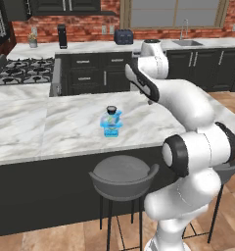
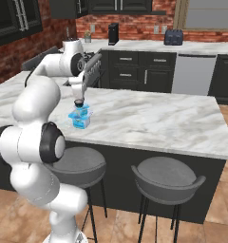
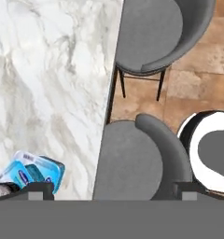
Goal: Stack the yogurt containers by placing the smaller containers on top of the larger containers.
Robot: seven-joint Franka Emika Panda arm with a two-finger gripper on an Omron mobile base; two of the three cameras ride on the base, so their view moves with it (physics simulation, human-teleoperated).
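On the marble island counter (image 1: pixel 51 127) of a rendered kitchen, the 3 yogurt containers are already standing as 1 stack near the counter's front edge: the wide squarish light-blue tub (image 1: pixel 111 128) is sitting on the stone, the medium clear-and-blue cup (image 1: pixel 111 117) is resting on its pale top, and the tiny dark round cup (image 1: pixel 111 110) is crowning the pile, all upright as far as the base views are showing. The gripper (image 2: pixel 79 93) is hanging higher up than that dark cup (image 2: pixel 79 102) and well off to one side, fingers pointing down, holding nothing, its jaws standing wide apart; open air is separating the fingertips from the cup's rim. In the hand view the 2 dark fingertips (image 3: pixel 35 187) are rising far apart at the bottom edge, and the blue tub (image 3: pixel 39 171) is peeking in at the lower left, so the stack is lying off toward one finger's side rather than centred between them, with a grey stool (image 3: pixel 132 163) showing beyond the counter's edge. Judging by how things are lying, the stacking is looking complete, and the coming move is turning on a straight lift upward, clear of the top cup, since any sideways brush is risking toppling the narrow pile
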